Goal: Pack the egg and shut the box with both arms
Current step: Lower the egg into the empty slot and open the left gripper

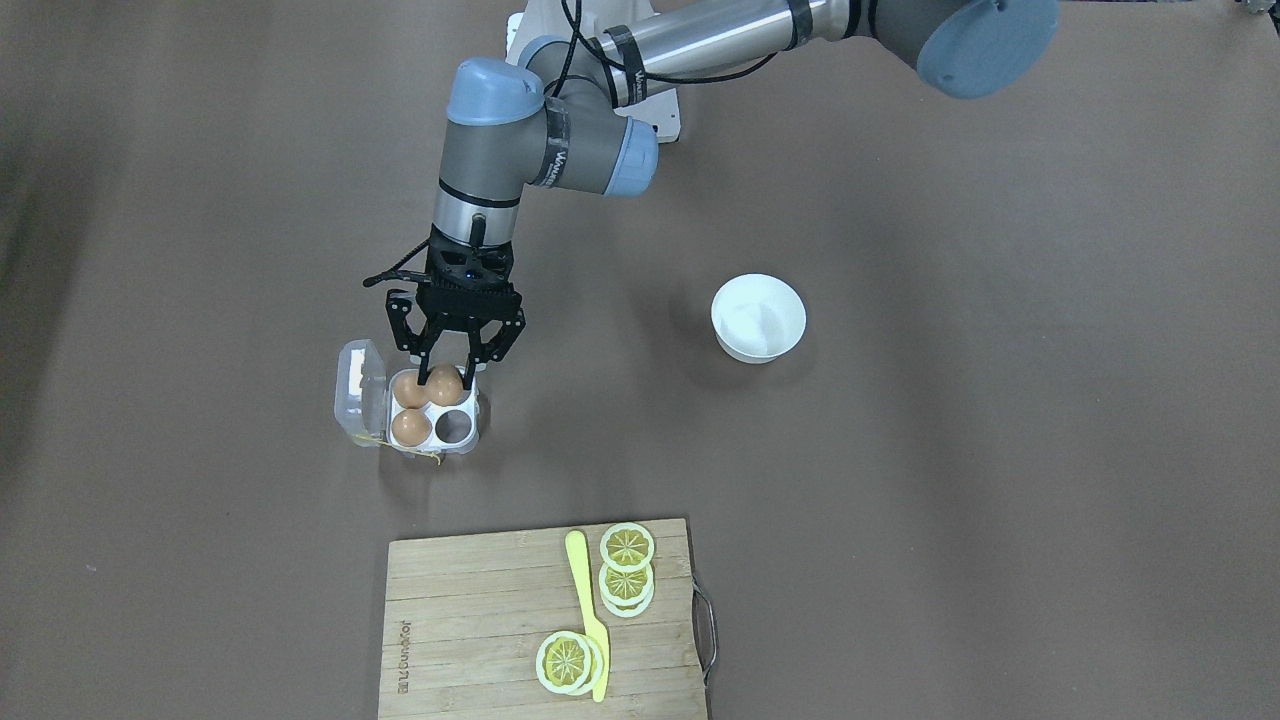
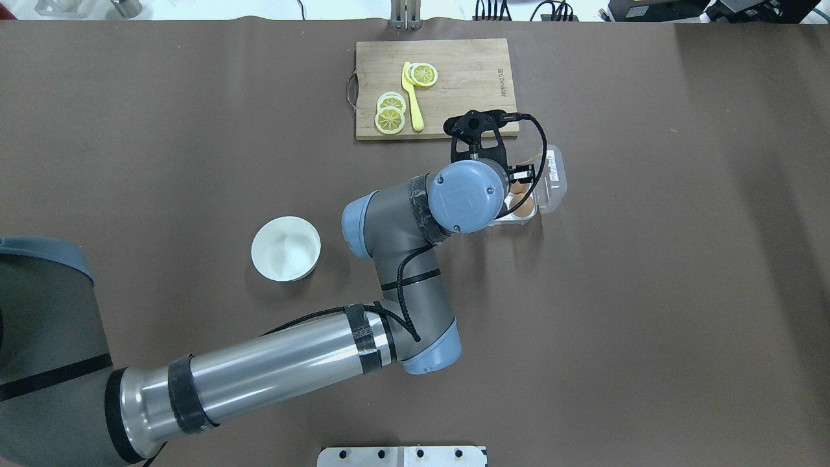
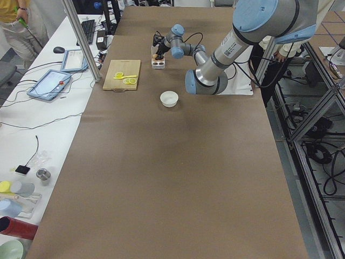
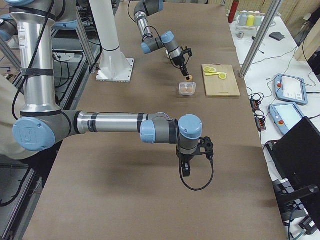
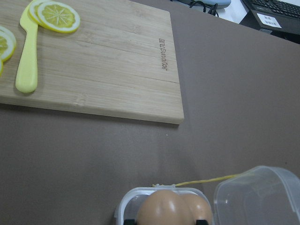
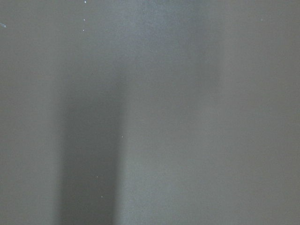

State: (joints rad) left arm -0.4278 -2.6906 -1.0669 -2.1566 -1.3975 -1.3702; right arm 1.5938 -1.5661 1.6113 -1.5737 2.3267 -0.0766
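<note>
Closest to the left wrist camera sat a small smooth tan-brown egg point(image 5: 166, 211). It was pinched between the two black fingers of the left gripper point(image 1: 445, 381) and held just above a small clear plastic four-cup box point(image 1: 474, 418). From above its outline was nearly round, so its long axis seemed to run up and down; which end was up could not be told.

Two more tan-brown eggs point(image 1: 410, 390) point(image 1: 411, 427) filled the cups on the lid side of the box. One cup point(image 1: 453, 427) was empty, and the held egg hung over the fourth. The see-through hinged lid point(image 1: 358, 385) stood open, tilted up beside the cups. A thin yellow string point(image 5: 206, 180) trailed from the box's edge.

A pale bamboo cutting board point(image 1: 480, 600) lay near the box, on the side away from the robot. An engraved brand line point(image 5: 162, 54) ran along the board's short edge, its letters not surely readable. White lettering on the silver-grey left arm point(image 2: 272, 363) was too small to read.

On the board lay a yellow plastic knife point(image 1: 588, 610) among yellow lemon slices point(image 1: 627, 547). A round white bowl point(image 1: 758, 317) stood well apart from the box, on the side away from the lid.

The black right gripper point(image 4: 186, 170) hung over bare brown table point(image 1: 900, 500), far from the box. Whether its fingers were spread or together could not be told.
</note>
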